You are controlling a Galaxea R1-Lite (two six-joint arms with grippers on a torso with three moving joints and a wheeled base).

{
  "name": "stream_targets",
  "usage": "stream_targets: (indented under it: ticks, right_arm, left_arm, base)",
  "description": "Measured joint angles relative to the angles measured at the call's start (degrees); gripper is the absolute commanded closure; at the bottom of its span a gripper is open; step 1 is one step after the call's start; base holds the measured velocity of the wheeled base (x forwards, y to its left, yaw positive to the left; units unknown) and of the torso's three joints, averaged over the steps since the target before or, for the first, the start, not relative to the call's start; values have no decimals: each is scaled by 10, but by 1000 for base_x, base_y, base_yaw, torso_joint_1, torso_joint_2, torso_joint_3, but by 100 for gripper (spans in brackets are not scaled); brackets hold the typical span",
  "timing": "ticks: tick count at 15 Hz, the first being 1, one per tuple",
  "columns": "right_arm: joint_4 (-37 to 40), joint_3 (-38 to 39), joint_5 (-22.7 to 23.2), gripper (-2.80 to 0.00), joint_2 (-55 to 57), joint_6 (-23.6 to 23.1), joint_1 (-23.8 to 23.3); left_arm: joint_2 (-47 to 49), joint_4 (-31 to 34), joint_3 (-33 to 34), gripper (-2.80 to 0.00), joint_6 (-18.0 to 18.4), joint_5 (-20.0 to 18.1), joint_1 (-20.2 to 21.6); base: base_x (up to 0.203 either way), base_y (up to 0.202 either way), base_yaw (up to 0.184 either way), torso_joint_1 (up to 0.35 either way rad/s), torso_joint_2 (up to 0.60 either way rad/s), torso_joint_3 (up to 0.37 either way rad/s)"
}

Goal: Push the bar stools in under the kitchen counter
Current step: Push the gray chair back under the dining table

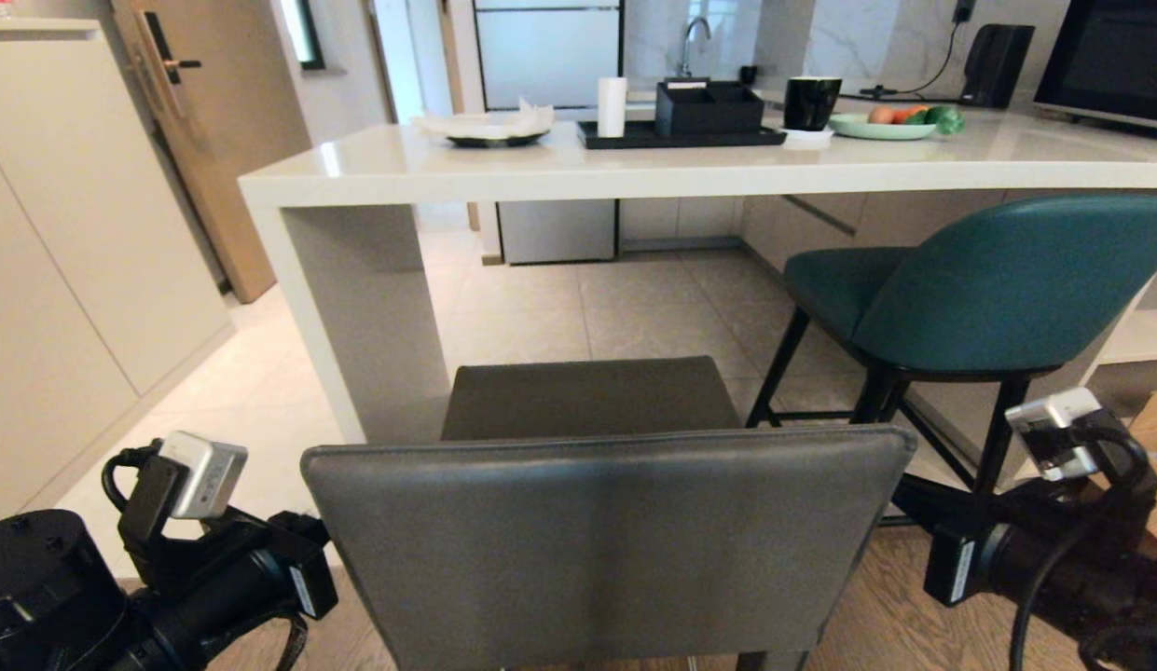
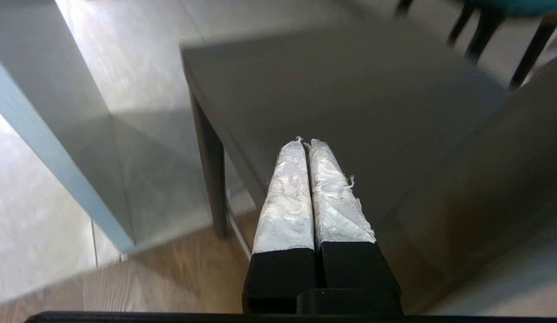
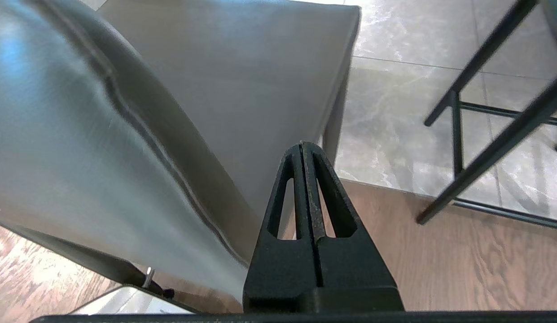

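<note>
The dark grey bar stool (image 1: 606,531) stands right in front of me, its back toward me and its seat (image 1: 587,401) reaching the white end leg of the kitchen counter (image 1: 634,168). The teal bar stool (image 1: 998,280) stands to the right, with the front of its seat under the counter top. My left arm (image 1: 214,578) is beside the grey back's left edge. My left gripper (image 2: 305,143) is shut and empty, hovering over the grey seat (image 2: 350,80). My right arm (image 1: 1035,550) is at the back's right edge. My right gripper (image 3: 302,146) is shut and empty beside the grey back (image 3: 81,134).
On the counter are a black tray (image 1: 681,138) with an organiser, a white roll (image 1: 612,106), a black mug (image 1: 811,101), a green plate of fruit (image 1: 884,128) and a dish with paper (image 1: 489,129). White cabinets (image 1: 65,280) line the left. The teal stool's thin black legs (image 3: 458,125) stand close by on the right.
</note>
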Motion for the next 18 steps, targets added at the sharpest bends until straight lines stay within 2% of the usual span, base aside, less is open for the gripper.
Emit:
stream_targets:
  ticks: [4,12,15,18]
  right_arm:
    - [-85,0,-30,0,62,0,1]
    - [-88,-4,-31,0,106,2,16]
    - [-89,-34,-34,0,135,3,18]
    - [-88,-83,-58,0,173,2,19]
  left_arm:
    - [43,-3,0,0,1,5,0]
    - [88,-6,0,0,-4,13,-27]
    - [101,-2,0,0,-7,17,-30]
    - [118,-4,-1,0,-7,20,-26]
  base:
    - [0,0,0,0,0,0]
    - [0,0,0,0,0,0]
    - [0,0,0,0,0,0]
    - [0,0,0,0,0,0]
